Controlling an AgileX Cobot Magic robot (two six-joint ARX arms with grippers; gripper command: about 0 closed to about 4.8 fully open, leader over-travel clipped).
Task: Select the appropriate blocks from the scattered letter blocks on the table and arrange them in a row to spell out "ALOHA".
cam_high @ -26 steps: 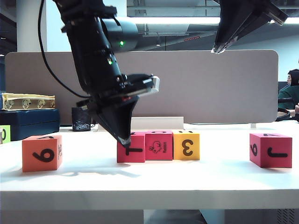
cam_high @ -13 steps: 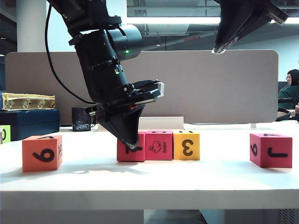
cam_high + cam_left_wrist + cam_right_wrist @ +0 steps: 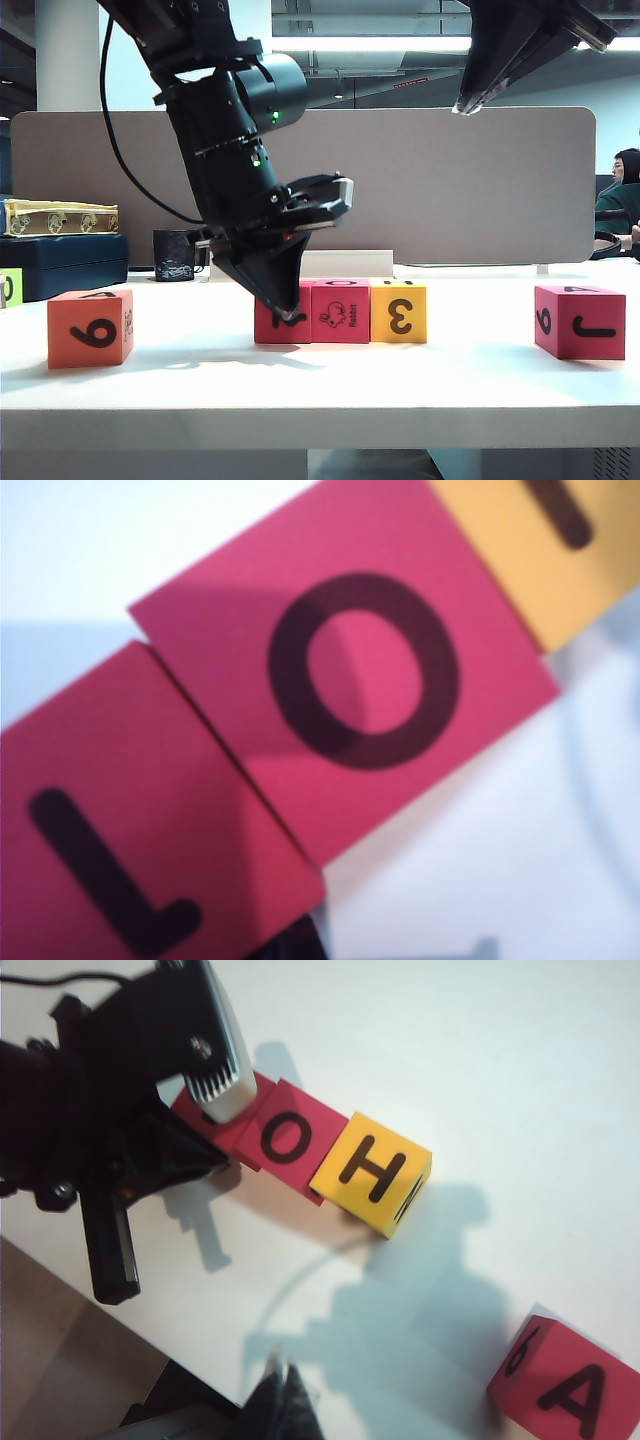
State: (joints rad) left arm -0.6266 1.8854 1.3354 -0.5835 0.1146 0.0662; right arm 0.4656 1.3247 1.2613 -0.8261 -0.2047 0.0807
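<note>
I have the left end effector (image 3: 283, 308) down at the front of the L block (image 3: 272, 325), its jaws closed on nothing, the tip low over the bench (image 3: 320, 385) and overlapping that block's near face in the exterior view; whether it is touching I cannot tell. The L block, the O block (image 3: 340, 311) and the yellow H block (image 3: 399, 311) sit touching in a row at mid-bench, and the left wrist view shows L and O side by side from above. The row's long axis runs across the bench, left to right.

The relation I'm watching: the row needs an A at each end. The orange block (image 3: 90, 328) lies well to the left of the row, on my left arm's side, so that arm is nearer. The crimson A block (image 3: 580, 320) lies well to the right, under the right arm's reach.

The right end effector (image 3: 470, 103) hangs high above the bench, closed and empty, pointing steeply down. The left arm leans down and forward, wrist pitched towards the row.
</note>
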